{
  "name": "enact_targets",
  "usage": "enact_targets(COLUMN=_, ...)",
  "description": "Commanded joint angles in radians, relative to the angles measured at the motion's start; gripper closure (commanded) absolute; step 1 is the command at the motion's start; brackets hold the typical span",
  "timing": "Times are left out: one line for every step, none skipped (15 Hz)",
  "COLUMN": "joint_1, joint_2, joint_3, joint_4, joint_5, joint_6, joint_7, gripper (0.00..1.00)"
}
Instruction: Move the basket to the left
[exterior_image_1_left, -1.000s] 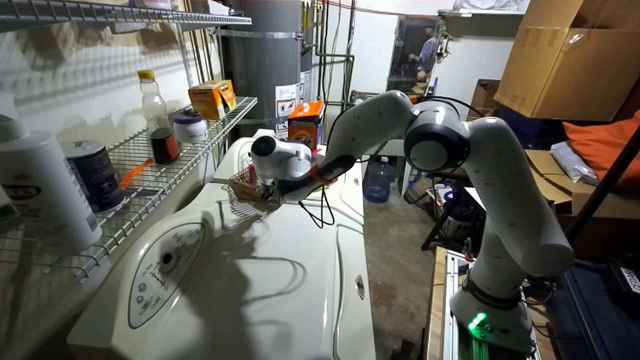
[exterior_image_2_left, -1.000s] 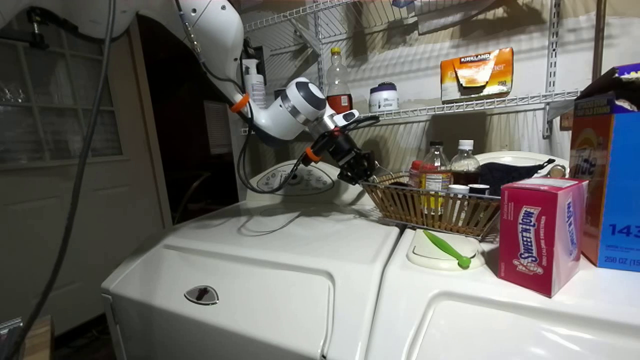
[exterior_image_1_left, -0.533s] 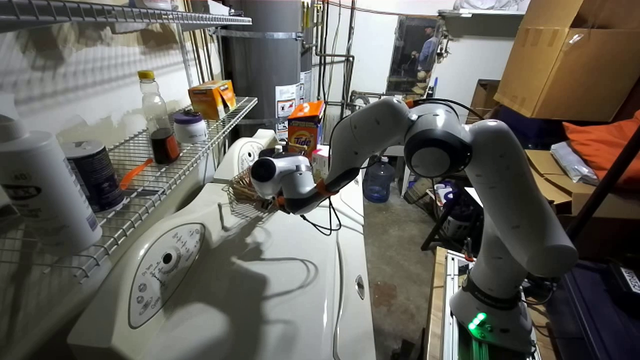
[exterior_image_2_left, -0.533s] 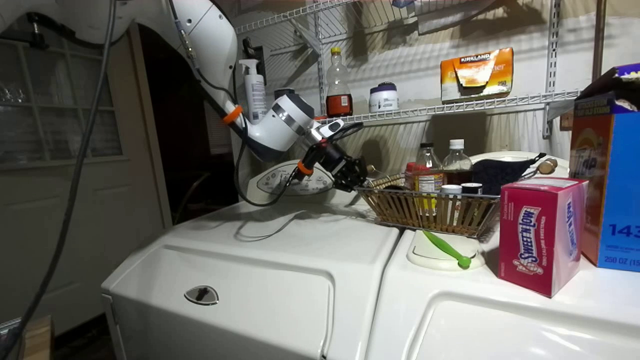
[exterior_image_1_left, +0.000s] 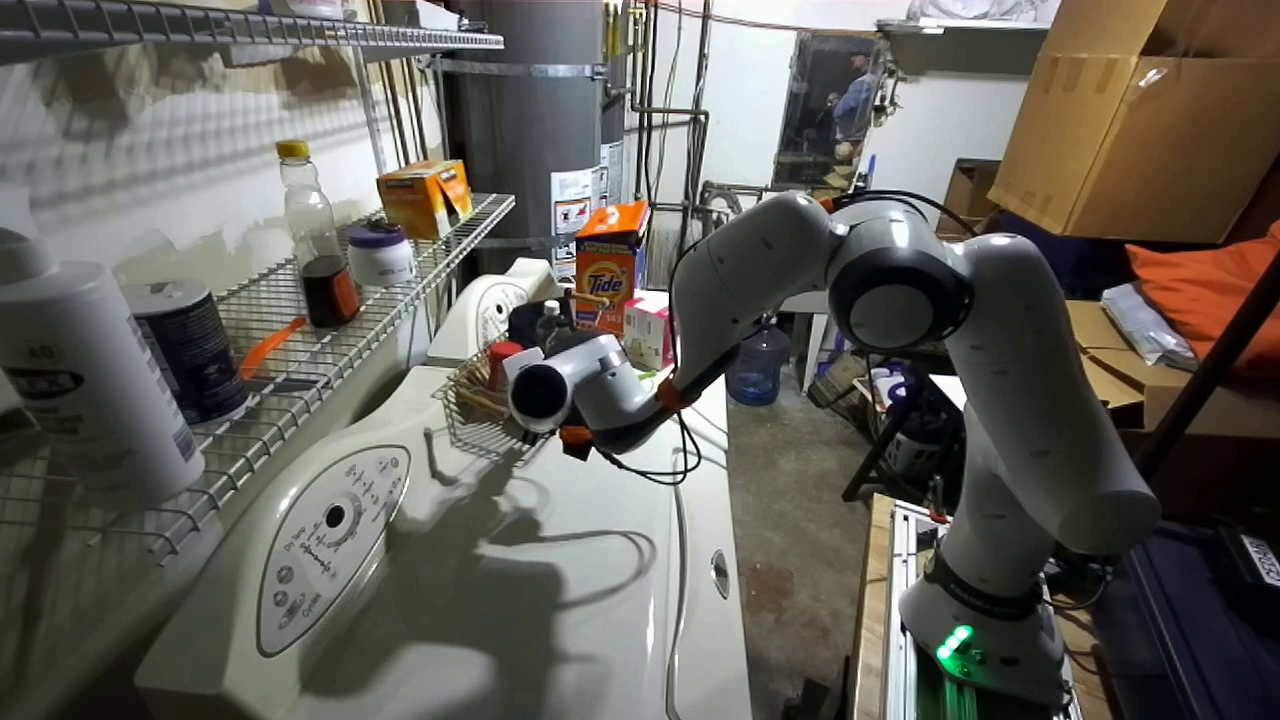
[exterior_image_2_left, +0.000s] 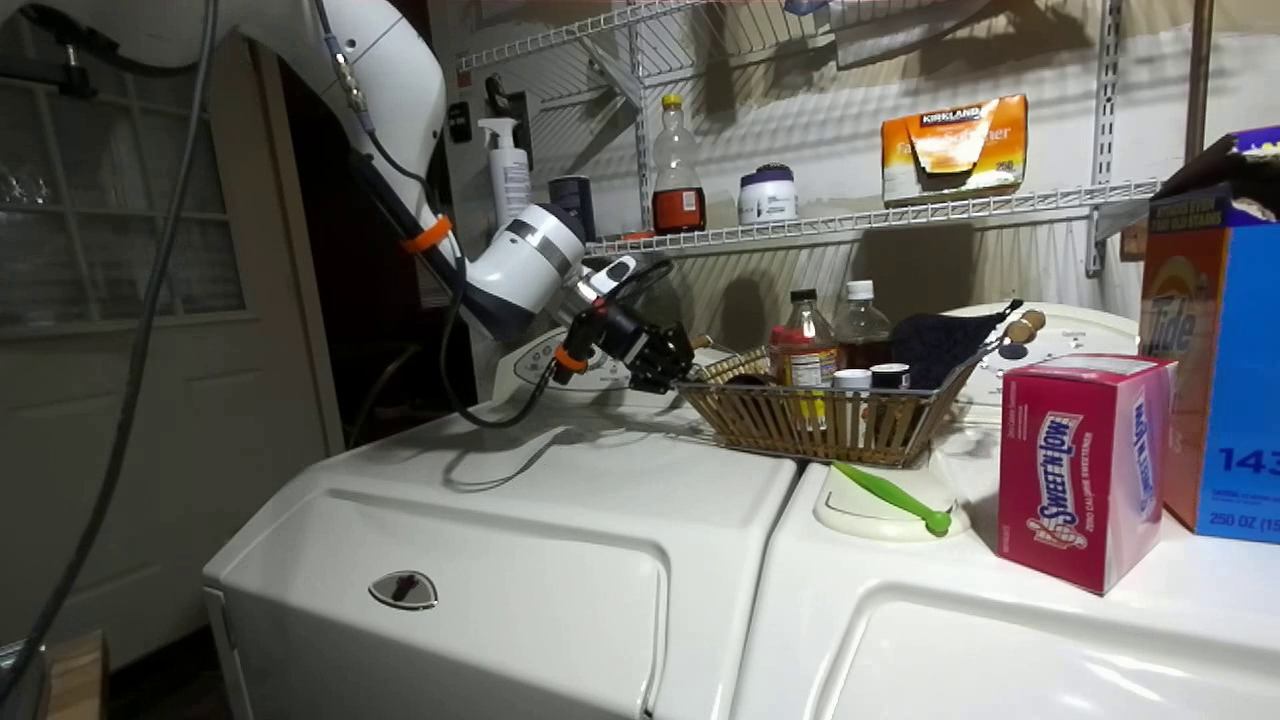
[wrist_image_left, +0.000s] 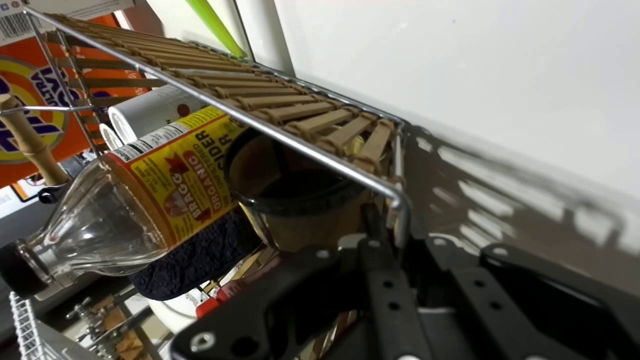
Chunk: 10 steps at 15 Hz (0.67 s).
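The basket (exterior_image_2_left: 770, 420) is a low wire frame with brown slats, sitting across the gap between two white machines. It holds several bottles, a dark cloth item and a glass jar. It also shows in an exterior view (exterior_image_1_left: 470, 425), partly behind the wrist. My gripper (exterior_image_2_left: 688, 372) is at the basket's near-right corner in that view. In the wrist view, the gripper's fingers (wrist_image_left: 395, 225) are closed around the metal rim of the basket (wrist_image_left: 300, 112) at a corner, one finger inside and one outside. The yellow-labelled cider bottle (wrist_image_left: 180, 175) lies within the basket beside the jar (wrist_image_left: 295, 200).
A green stick (exterior_image_2_left: 890, 495) lies just in front of the basket. A pink Sweet'N Low box (exterior_image_2_left: 1080, 480) and a Tide box (exterior_image_1_left: 608, 270) stand beyond it. A wire shelf (exterior_image_2_left: 930, 212) with bottles runs behind. A control panel (exterior_image_1_left: 330, 530) rises at the machine's back.
My gripper has moved left and slightly down in an exterior view, and the basket has slid left with it, turning a little. The green stick has shifted slightly. The gripper stays at the rim.
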Motion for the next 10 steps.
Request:
enact_targets(joint_1=0.011, joint_2=-0.145, joint_3=0.046, joint_4=-0.086, joint_5=-0.184, joint_6=-0.097, joint_7=0.090, gripper=0.97)
enact_targets(joint_1=0.008, joint_2=-0.163, joint_3=0.068, joint_4=-0.106, joint_5=-0.200, joint_6=-0.113, joint_7=0.100, gripper=0.97)
enact_targets(joint_1=0.000, joint_2=-0.180, joint_3=0.095, joint_4=-0.127, joint_5=-0.196, joint_6=-0.131, joint_7=0.083, gripper=0.97)
enact_targets(joint_1=-0.003, joint_2=-0.196, joint_3=0.114, joint_4=-0.142, joint_5=-0.206, joint_6=-0.141, joint_7=0.083, gripper=0.97)
enact_targets(joint_1=-0.012, joint_2=-0.214, joint_3=0.141, joint_4=-0.161, joint_5=-0.186, joint_6=-0.154, joint_7=0.062, gripper=0.97)
enact_targets(joint_1=-0.013, joint_2=-0.228, joint_3=0.160, joint_4=-0.171, joint_5=-0.190, joint_6=-0.165, joint_7=0.060, gripper=0.97)
enact_targets(joint_1=-0.014, joint_2=-0.241, joint_3=0.185, joint_4=-0.183, joint_5=-0.174, joint_6=-0.183, joint_7=0.047, gripper=0.97)
enact_targets(joint_1=-0.015, joint_2=-0.254, joint_3=0.204, joint_4=-0.191, joint_5=-0.174, joint_6=-0.196, joint_7=0.043, gripper=0.97)
enact_targets(joint_1=-0.013, joint_2=-0.265, joint_3=0.225, joint_4=-0.196, joint_5=-0.169, joint_6=-0.214, joint_7=0.038, gripper=0.97)
enact_targets(joint_1=-0.013, joint_2=-0.271, joint_3=0.248, joint_4=-0.198, joint_5=-0.157, joint_6=-0.225, joint_7=0.025, gripper=0.97)
